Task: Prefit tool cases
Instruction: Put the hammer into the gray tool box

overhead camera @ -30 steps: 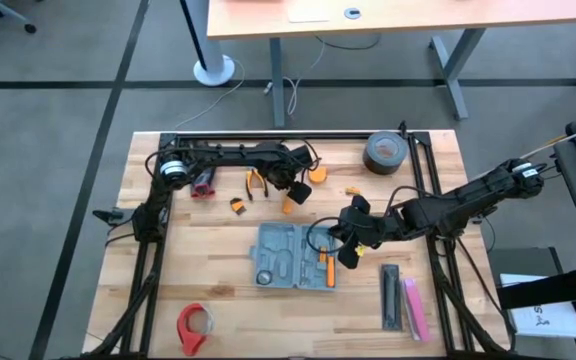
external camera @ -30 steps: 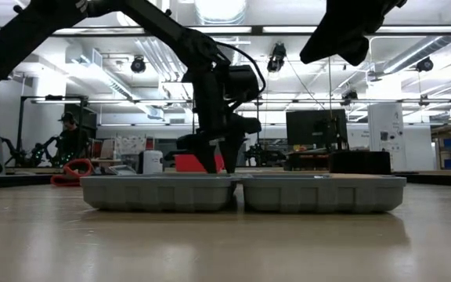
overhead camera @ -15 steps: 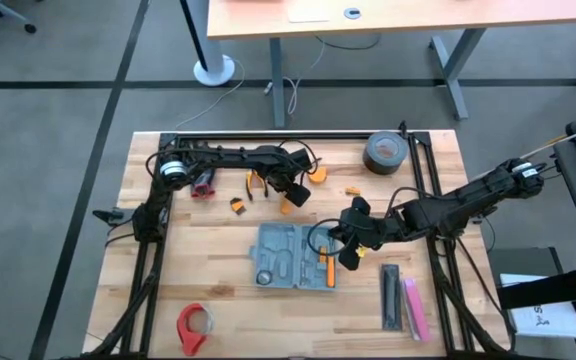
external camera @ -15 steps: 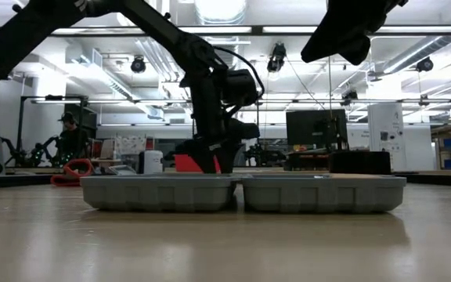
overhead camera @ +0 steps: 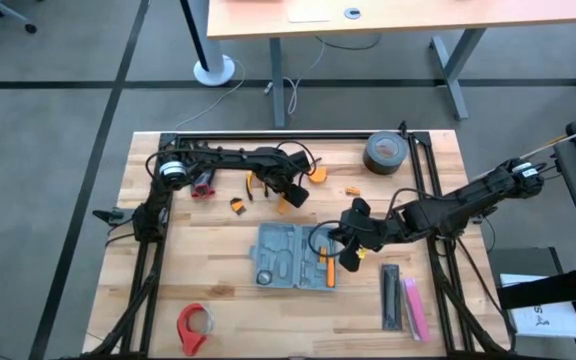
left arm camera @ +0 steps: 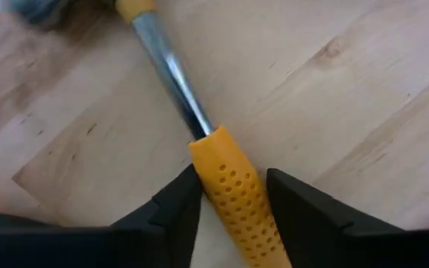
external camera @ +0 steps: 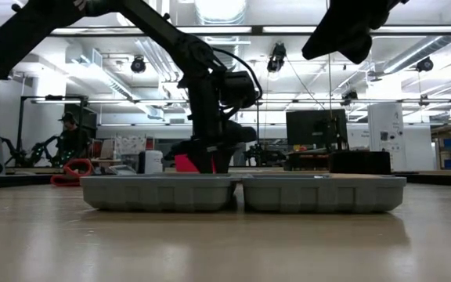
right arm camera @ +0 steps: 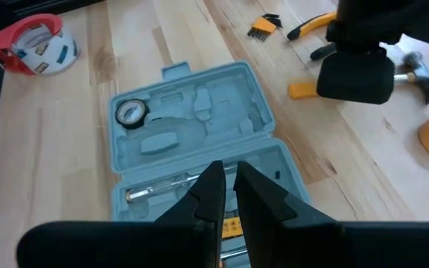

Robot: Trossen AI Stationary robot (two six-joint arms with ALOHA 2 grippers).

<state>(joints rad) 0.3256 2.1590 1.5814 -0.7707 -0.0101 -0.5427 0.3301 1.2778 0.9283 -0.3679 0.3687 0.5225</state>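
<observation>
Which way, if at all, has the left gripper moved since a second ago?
Yes. The left gripper has moved slightly down, closing around the hammer's yellow handle.

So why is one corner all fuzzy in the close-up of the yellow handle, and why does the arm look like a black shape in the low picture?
In the left wrist view the yellow handle between the fingers is sharp, but the hammer head in the far corner is blurred, out of focus. In the low view bright ceiling lights shine behind the left arm, so it shows as a dark silhouette, and the table shines with their glare.
</observation>
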